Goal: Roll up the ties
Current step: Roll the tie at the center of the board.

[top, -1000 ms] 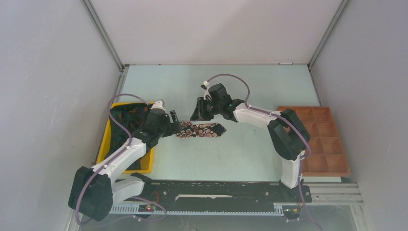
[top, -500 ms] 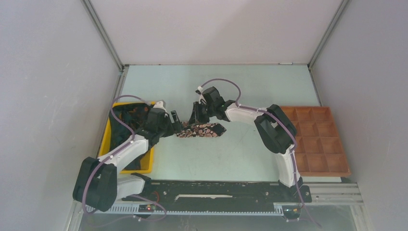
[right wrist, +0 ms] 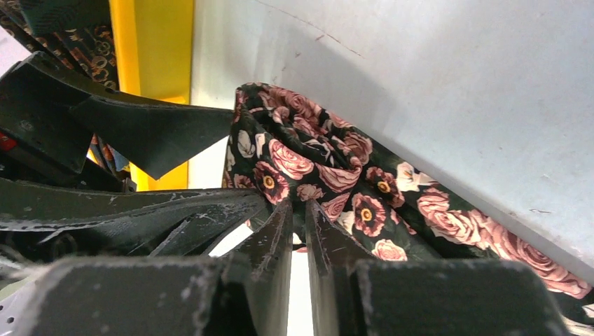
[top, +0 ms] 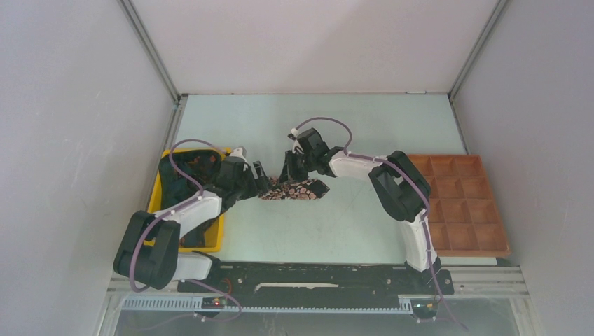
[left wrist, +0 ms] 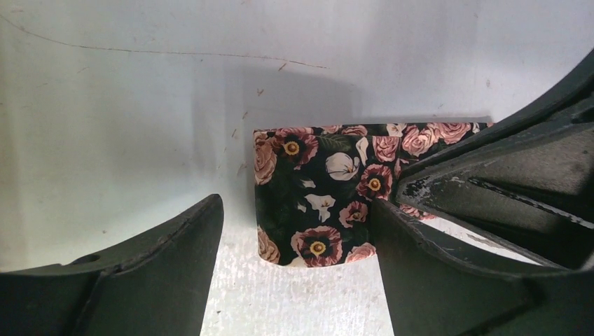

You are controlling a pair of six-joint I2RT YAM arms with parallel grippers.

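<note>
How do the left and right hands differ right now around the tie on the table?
The left hand stands wide open, a finger on either side of the tie at its folded end. The right hand is pinched nearly shut on the tie's bunched fold. The left hand reaches in from the yellow bin side, while the right hand comes in from the far right. Both sit low at the same end of the tie.

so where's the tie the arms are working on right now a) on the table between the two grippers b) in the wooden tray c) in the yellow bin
a: the tie lies on the table between the left gripper and the right gripper, outside the yellow bin and the wooden tray.
</note>
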